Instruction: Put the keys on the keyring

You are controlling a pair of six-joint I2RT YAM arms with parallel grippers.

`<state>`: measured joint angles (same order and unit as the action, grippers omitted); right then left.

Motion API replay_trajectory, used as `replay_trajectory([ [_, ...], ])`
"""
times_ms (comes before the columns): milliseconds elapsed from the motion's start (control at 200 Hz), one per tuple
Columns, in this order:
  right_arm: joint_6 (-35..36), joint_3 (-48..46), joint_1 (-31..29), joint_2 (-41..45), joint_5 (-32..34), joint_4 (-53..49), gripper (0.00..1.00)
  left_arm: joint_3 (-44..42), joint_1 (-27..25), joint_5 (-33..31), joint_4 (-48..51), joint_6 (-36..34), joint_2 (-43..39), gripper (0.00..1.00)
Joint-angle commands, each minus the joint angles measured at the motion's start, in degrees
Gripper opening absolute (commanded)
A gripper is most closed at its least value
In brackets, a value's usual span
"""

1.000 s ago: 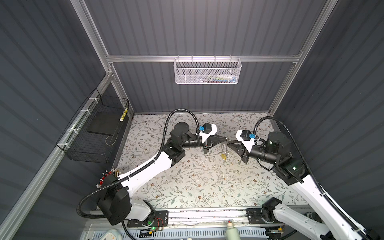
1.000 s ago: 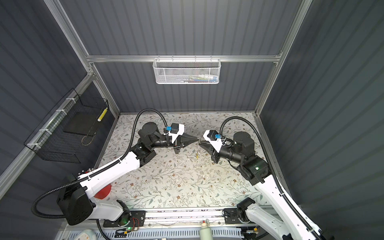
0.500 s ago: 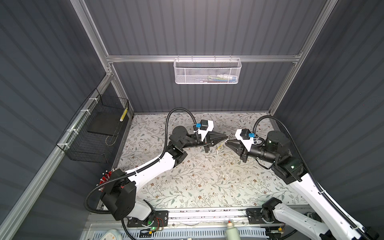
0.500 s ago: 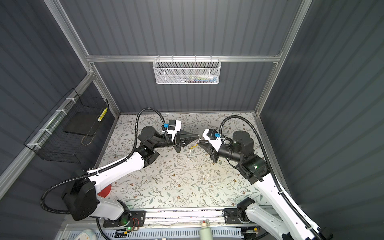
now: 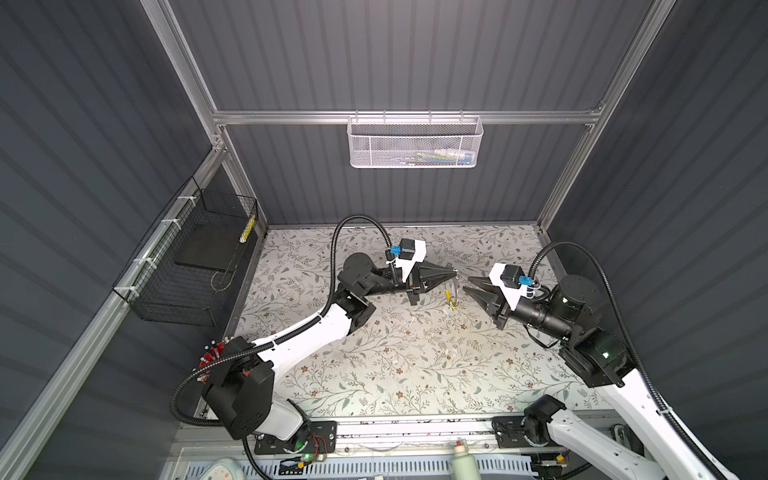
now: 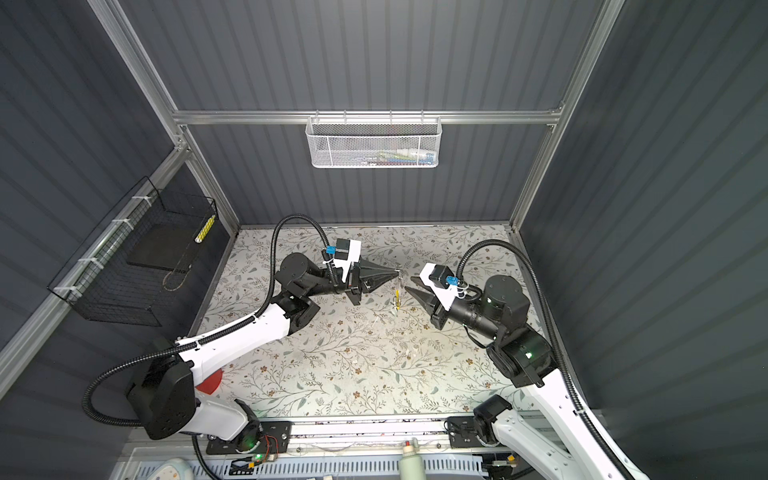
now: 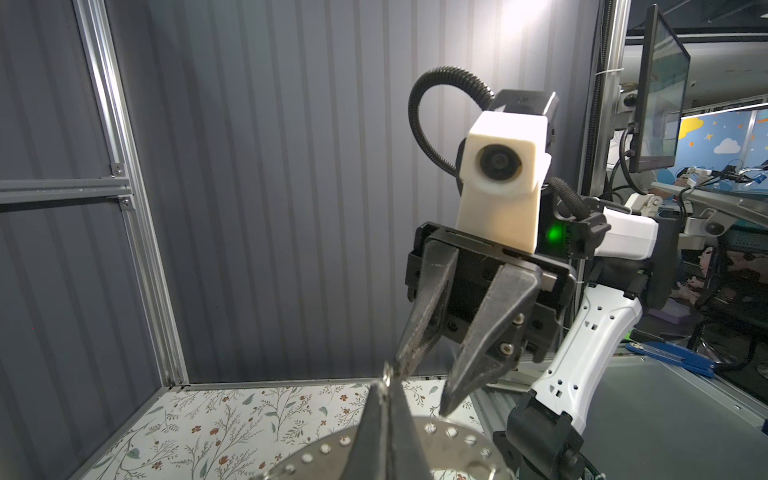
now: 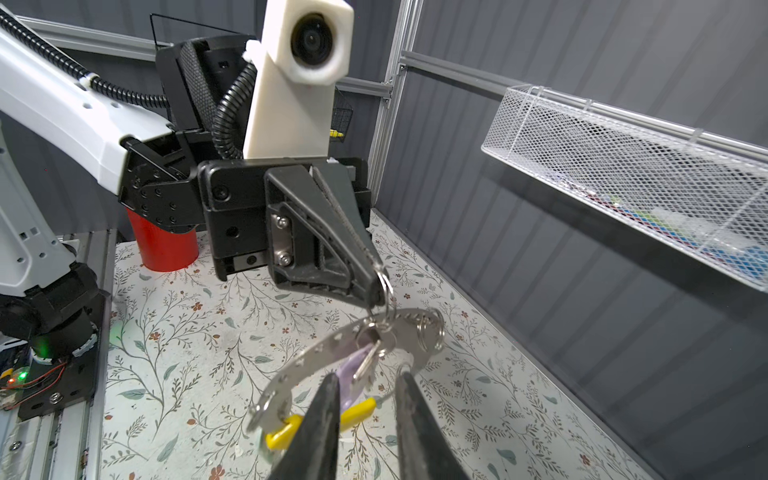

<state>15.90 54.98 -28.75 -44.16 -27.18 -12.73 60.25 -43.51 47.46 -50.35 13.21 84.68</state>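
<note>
L claw [image 8: 376,291] pinches keyring [image 8: 328,343]; long axis vert., yellow end [image 8: 282,432] down.

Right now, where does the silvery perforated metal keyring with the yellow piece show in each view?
Top view: keyring hangs mid-table from the left gripper.
Top view: keyring, likewise mid-table.
Left wrist: keyring along the bottom edge.
Right wrist: keyring, lower middle.
Shared landmark: the shut left gripper holding it.

The keyring [image 5: 451,296] is pinched by the left tool [image 5: 454,273], hung above the counter [image 5: 374,365]; the parted right tool [image 5: 466,283] is seen beside it.
</note>
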Motion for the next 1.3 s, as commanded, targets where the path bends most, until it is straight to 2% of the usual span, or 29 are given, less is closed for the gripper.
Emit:
replay_trajectory([
  [0,0.44,2.35,0.14,-2.03,-2.84,0.97,0.26,1.27,0.01,2.57,-2.7,1.63,0.84,0.0],
  [210,-0.42,2.37,0.19,-3.38,-4.02,3.19,0.23,1.27,0.01,4.32,-4.39,3.3,1.27,0.0],
  [515,-0.7,2.09,0.27,-3.04,-4.45,2.64,0.06,1.28,0.05,4.8,-4.8,3.53,1.56,0.0],
  [645,-0.98,1.96,0.25,-2.86,-4.63,2.99,0.02,1.45,0.07,5.41,-4.0,3.09,1.71,0.0],
  [785,-1.29,1.86,0.27,-2.85,-4.8,3.19,0.02,1.83,0.01,6.04,-2.06,1.79,1.62,0.0],
  [885,-2.01,1.6,0.21,-2.86,-4.8,3.7,0.09,1.85,0.01,6.32,-1.86,1.64,1.67,0.0],
  [1296,-2.76,1.37,0.2,-3.21,-5.34,4.2,0.09,2.22,0.01,7.18,-0.39,0.41,1.59,0.0],
])
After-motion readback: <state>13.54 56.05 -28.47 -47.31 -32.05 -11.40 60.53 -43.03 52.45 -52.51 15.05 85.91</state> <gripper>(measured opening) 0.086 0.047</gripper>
